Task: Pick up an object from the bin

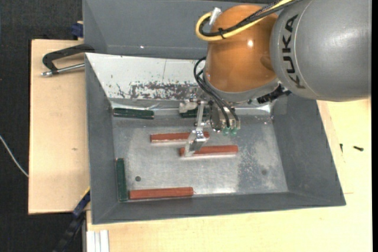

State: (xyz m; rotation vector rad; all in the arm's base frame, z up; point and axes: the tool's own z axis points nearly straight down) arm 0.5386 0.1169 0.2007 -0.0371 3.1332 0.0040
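Pincer (196, 141), whose state I cannot tell, hangs over a slim red-brown bar (217, 150).

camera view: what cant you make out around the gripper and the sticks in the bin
In the camera view:
- the upper red stick: its right end runs behind the gripper, so where it ends is hidden.
- the middle red stick: its left end is covered by the gripper; contact cannot be told.
- the bin: its back right floor is hidden under the orange cover.
- the dark speck by the green stick: too small to identify.
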